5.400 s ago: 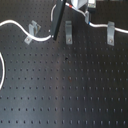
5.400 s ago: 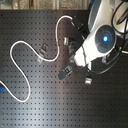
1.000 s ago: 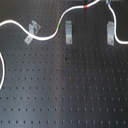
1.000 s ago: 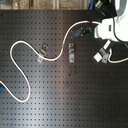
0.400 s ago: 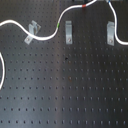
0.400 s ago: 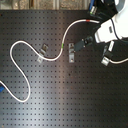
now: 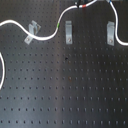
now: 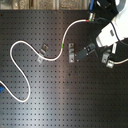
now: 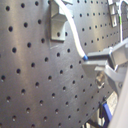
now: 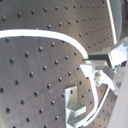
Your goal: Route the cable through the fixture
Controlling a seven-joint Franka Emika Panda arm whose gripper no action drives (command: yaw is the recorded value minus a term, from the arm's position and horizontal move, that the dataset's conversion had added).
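While gripper (image 8: pixel 90 50) hovers, finger state unclear | cable (image 7: pixel 47 36) seemingly touches middle fixture (image 7: pixel 68 33)

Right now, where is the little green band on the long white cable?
In the first exterior view, the green band sits on the thin white cable, just left of the middle metal clip on the black perforated board.

I think I am working in a lab. The whole floor of my work space is a flat black board (image 8: pixel 55 95) full of small holes in neat rows, the kind labs use to bolt things down. Small metal brackets (image 7: pixel 68 34) stand fixed on it, and a white robot arm (image 8: pixel 114 31) reaches over it.
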